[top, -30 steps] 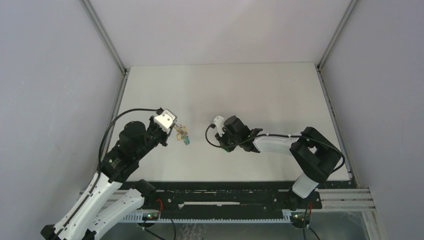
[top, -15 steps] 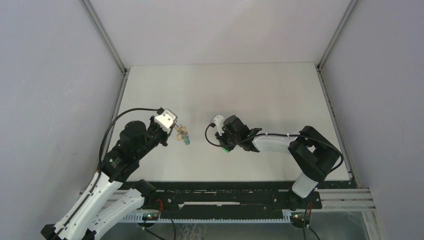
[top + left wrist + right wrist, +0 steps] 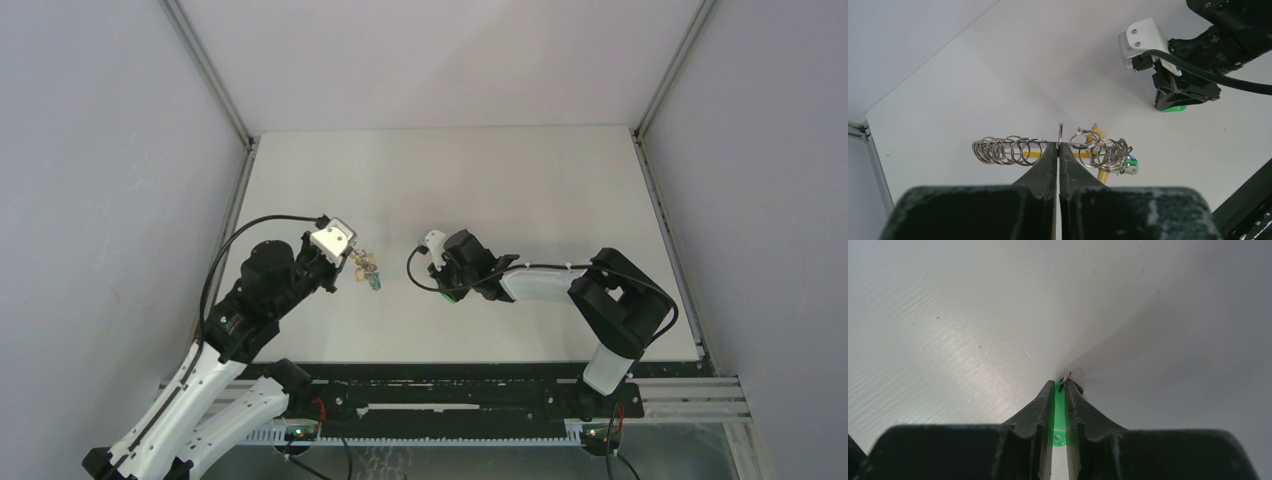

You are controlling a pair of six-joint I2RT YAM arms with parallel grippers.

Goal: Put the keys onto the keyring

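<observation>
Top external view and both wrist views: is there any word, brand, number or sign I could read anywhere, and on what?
None: no readable text in any view.
The white plastic block on the right arm bears only two screws.
The left gripper, shut on the thin silvery keyring, and the right gripper, closing on the green-headed key, show no markings.

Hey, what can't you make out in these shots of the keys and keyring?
Right wrist view: green key mostly hidden behind the fingers of the closing right gripper; blade barely shows.
Left wrist view: keys bunch behind coils of the keyring; count unclear.
Top view: keyring too small to show any opening.
</observation>
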